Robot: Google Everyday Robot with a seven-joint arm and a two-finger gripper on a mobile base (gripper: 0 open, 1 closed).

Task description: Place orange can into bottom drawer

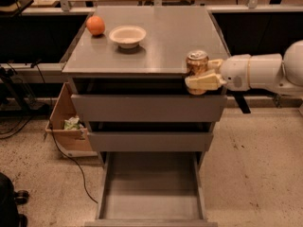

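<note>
The orange can (197,65), orange-brown with a silver top, is held upright at the front right edge of the cabinet top (161,37), past the edge and over the upper drawers. My gripper (202,74) reaches in from the right on a white arm (265,72) and is shut on the can, its pale fingers (204,82) around the lower half. The bottom drawer (151,193) is pulled open below, with a bare flat grey floor.
A round orange fruit (95,25) and a white bowl (127,35) sit on the cabinet top at the back left. Two shallower grey drawers (149,108) are slightly open above the bottom one. A cardboard box (68,126) and cables lie on the floor left.
</note>
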